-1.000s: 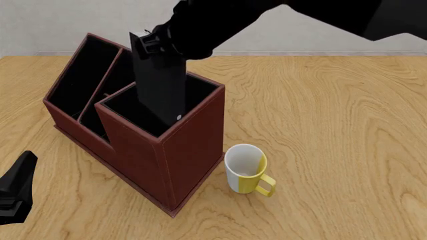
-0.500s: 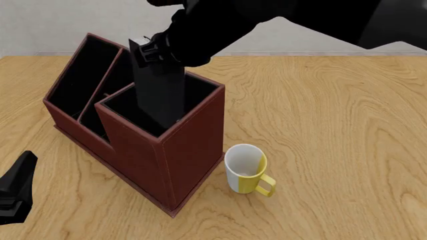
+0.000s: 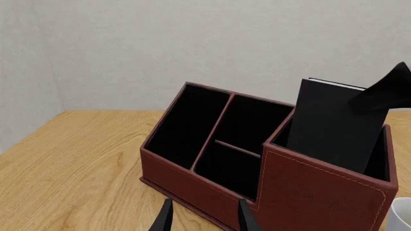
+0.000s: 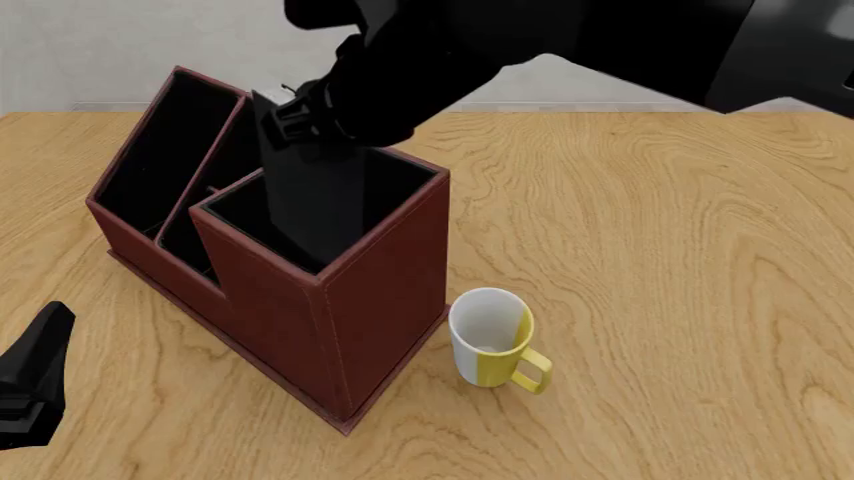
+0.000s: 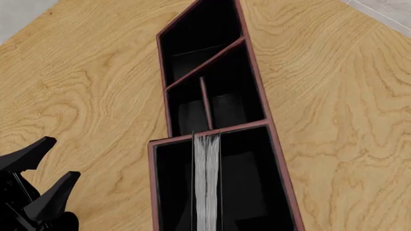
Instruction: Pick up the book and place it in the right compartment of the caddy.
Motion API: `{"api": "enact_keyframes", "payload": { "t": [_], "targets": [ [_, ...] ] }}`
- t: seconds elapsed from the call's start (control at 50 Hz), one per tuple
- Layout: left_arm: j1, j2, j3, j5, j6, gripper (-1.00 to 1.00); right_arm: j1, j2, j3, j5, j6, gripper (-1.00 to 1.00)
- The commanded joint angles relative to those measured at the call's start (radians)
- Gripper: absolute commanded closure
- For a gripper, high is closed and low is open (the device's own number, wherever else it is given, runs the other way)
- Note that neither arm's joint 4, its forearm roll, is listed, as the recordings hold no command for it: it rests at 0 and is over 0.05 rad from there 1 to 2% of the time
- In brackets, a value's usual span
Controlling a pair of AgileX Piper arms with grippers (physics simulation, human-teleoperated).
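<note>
Right gripper (image 4: pixel 296 112) clenched on book (image 4: pixel 314 185) | we see it sunk deeper into right compartment (image 4: pixel 400 180) | release next.

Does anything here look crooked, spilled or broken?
Only the book: it leans in the right compartment of the caddy, top sticking out, with the right gripper at its top. The mug stands upright; nothing spilled.

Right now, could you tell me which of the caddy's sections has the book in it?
The widest, tallest-walled section, nearest the mug; the book stands in it.
</note>
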Motion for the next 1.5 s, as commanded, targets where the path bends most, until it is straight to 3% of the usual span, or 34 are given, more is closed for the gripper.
{"api": "enact_keyframes", "payload": {
  "t": [0.02,1.5],
  "targets": [
    [0.000,0.000,0.000,0.000,0.000,-1.00,0.006,-0.006,0.002,-0.012,0.021,1.00],
    [0.000,0.000,0.000,0.000,0.000,-1.00,-0.005,-0.005,0.090,-0.080,0.022,1.00]
  ]
}}
